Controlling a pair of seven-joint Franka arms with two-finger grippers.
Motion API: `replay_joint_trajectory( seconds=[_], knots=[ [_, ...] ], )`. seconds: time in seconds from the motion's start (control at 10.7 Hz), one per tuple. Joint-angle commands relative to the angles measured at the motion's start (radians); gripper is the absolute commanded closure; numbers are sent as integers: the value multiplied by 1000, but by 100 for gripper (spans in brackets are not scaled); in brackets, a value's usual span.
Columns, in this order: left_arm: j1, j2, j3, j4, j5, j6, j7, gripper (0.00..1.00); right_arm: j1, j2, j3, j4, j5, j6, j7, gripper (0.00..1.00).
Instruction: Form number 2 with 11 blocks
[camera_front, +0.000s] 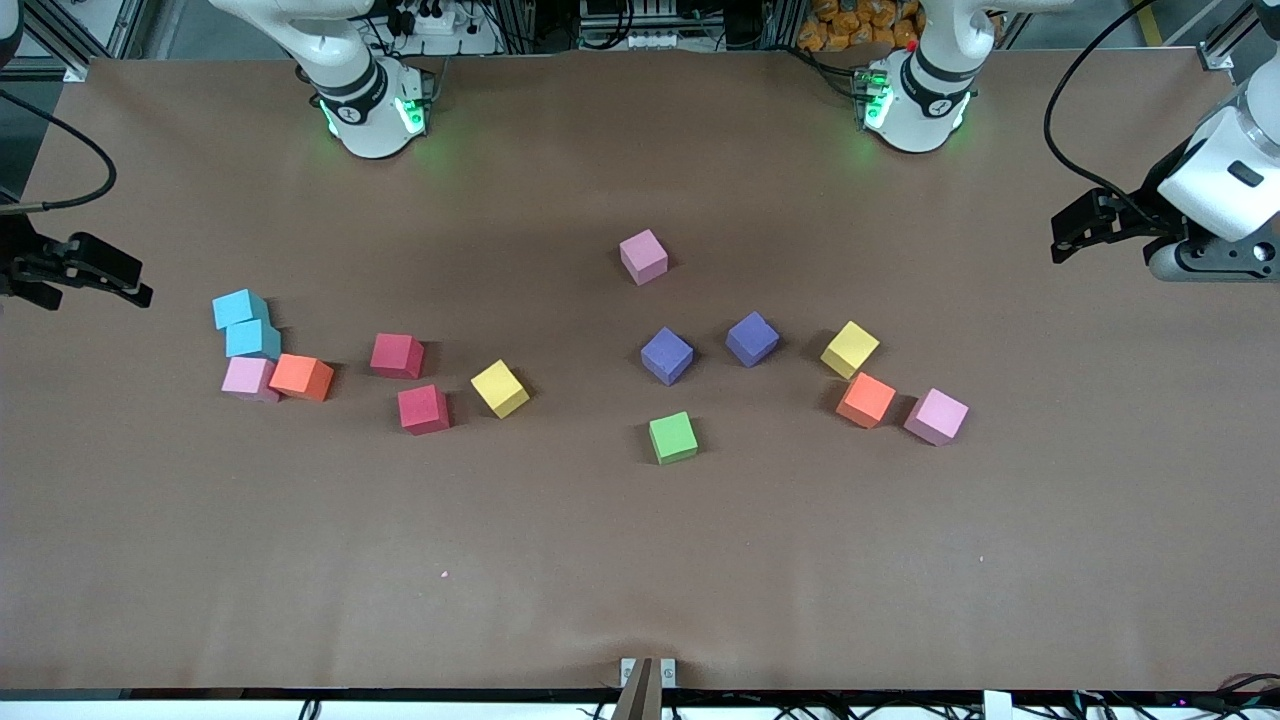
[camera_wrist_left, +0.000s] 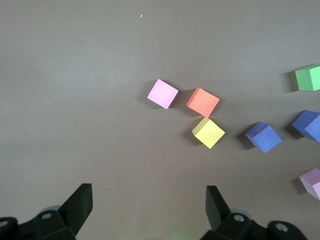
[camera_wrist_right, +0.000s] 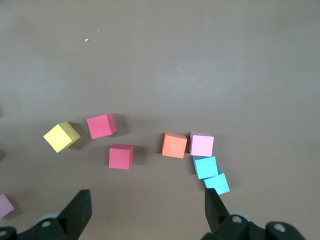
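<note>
robotics lab | brown-covered table (camera_front: 640, 560) | aluminium framing (camera_front: 70, 30) | cabling (camera_front: 1075, 90) along the edges

Brown table (camera_front: 640, 560), scattered coloured blocks (camera_front: 673, 437) lying apart, two cyan cubes (camera_front: 246, 323) touching

The blocks (camera_front: 673, 437) lie scattered apart on the table; no digit formed.

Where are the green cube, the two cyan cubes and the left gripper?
green cube (camera_front: 673, 437), front view, top face.
cyan cubes (camera_front: 240, 308), front view, top face of the one farther from the camera.
left gripper (camera_wrist_left: 148, 210), left wrist view, midway between open fingertips.
</note>
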Motion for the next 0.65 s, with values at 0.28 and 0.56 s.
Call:
replay_joint_trajectory(
  seconds=[0.28,0.56],
  knots=[
    [29,-25,-2,-29,4,-2,7,0,-3,12,6,30,-1,-25,-5,0],
    [32,-22,-2,-28,4,0,7,0,-3,12,7,30,4,-25,-5,0]
  ],
)
